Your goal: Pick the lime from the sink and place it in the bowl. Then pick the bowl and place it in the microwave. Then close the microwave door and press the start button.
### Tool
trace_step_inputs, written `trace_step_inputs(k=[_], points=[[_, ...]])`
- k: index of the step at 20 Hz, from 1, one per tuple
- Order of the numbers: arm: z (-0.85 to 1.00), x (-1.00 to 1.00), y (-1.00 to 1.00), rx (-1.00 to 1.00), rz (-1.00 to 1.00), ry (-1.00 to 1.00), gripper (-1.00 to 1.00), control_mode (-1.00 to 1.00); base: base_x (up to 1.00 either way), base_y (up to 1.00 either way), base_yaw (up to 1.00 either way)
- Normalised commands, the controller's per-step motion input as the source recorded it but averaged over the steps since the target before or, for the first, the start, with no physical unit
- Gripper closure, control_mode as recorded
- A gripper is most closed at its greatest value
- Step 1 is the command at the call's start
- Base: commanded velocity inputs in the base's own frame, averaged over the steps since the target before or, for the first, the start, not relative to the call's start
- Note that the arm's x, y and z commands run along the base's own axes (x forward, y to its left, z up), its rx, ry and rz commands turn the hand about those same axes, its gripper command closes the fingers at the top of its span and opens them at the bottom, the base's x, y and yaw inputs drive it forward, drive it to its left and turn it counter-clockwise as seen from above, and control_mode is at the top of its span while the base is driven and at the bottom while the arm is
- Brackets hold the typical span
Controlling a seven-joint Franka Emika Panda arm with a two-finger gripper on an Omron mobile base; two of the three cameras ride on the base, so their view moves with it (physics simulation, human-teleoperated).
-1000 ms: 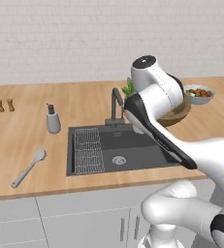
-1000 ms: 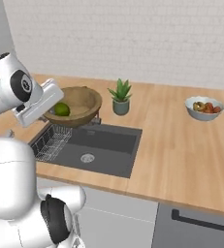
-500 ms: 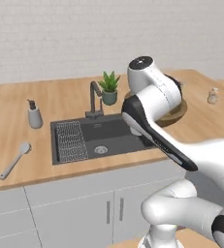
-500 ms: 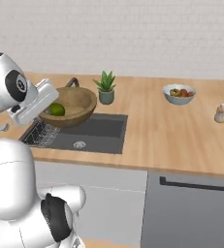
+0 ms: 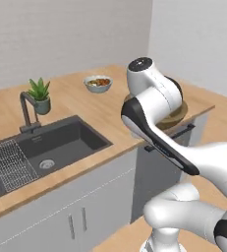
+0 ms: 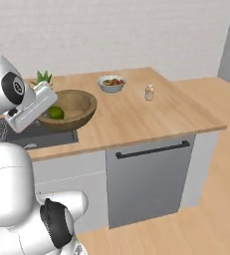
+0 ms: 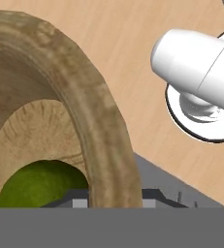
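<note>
The claw is gripping the rim of the bowl [image 6: 69,108], carrying it above the tabletop [image 6: 151,112]. The lime [image 6: 56,113] is sitting inside, toward nine o'clock in the right base view.

A wooden counter [image 6: 136,117] runs along the white wall and ends in a corner on the right. Set into its left part is the dark sink [image 5: 61,145], with a potted plant [image 5: 39,95] behind it by the faucet. Farther right sit a pale bowl of food [image 6: 111,82] and, near it, a small shaker [image 6: 149,92].
</note>
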Motion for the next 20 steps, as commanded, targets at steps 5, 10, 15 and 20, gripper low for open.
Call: trace_step_inputs(k=[5, 10, 15, 20], points=[[0.00, 0.00, 0.00, 0.00, 0.00, 0.00, 1.00, 1.00, -0.19, -0.24, -0.67], [0.00, 0.00, 0.00, 0.00, 0.00, 0.00, 1.00, 1.00, -0.12, -0.25, -0.70], [0.00, 0.00, 0.00, 0.00, 0.00, 0.00, 1.00, 1.00, -0.10, -0.18, -0.73], [0.00, 0.00, 0.00, 0.00, 0.00, 0.00, 1.00, 1.00, 0.08, -0.02, -0.70]])
